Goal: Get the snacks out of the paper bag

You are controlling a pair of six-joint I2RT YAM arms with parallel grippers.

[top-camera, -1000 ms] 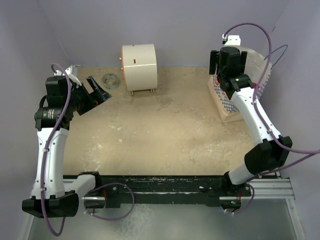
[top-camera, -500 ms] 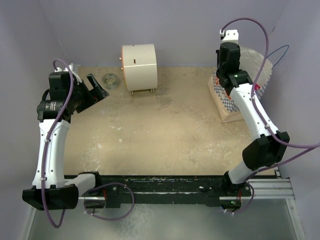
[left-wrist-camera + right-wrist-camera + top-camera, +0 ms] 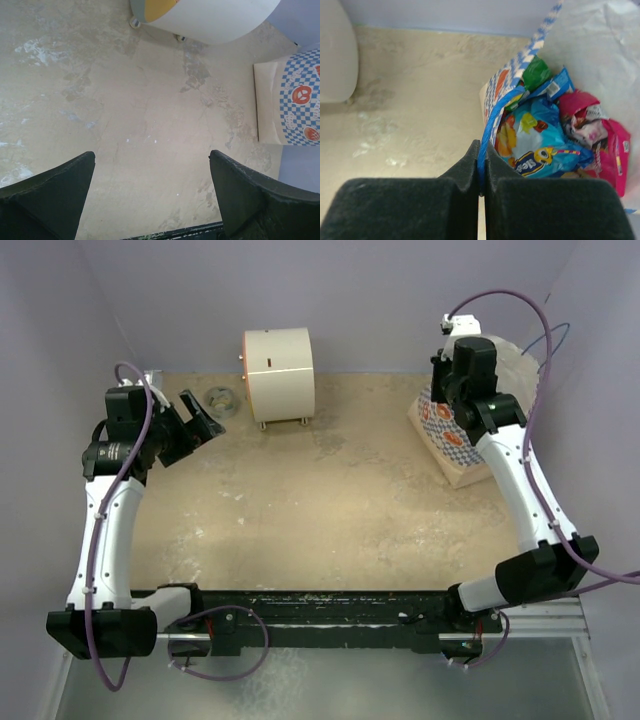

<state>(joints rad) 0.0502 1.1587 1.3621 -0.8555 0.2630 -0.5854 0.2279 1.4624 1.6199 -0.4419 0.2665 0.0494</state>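
Far right of the table (image 3: 330, 510), close to the back wall: the paper bag (image 3: 443, 432), tipped over, blue-and-white checkered side with orange marks turned toward the middle. At the bag's near rim, the right gripper (image 3: 481, 159), pressed together on the blue cord handle (image 3: 490, 122), pinching the cord between two black pads just below the checkered edge. Inside the white-lined bag, the snacks (image 3: 555, 130) in a loose heap: a large blue packet (image 3: 535, 147) with yellow and orange print nearest the pinched handle; a green packet (image 3: 536, 72) tucked against the checkered wall; a smaller blue packet (image 3: 557, 85) just beside the green one; a pink packet (image 3: 612, 150) on the far side, touching the large blue packet; between those two, a crumpled red-and-white wrapper (image 3: 580, 117). Well apart from the bag, above the left side of the table, the left gripper (image 3: 151, 155), spread wide over bare, scuffed tabletop. From the left wrist, looking across the table: the cream cylindrical box (image 3: 215, 15) at the top edge, with a yellow-orange patch on its end, and the bag's checkered side and plain cream bottom panel at the right edge. From above: the same box by the back wall, left of centre, resting on small feet, and a small grey ring (image 3: 217, 400) just to its left, near the left gripper's fingertips but apart from them.
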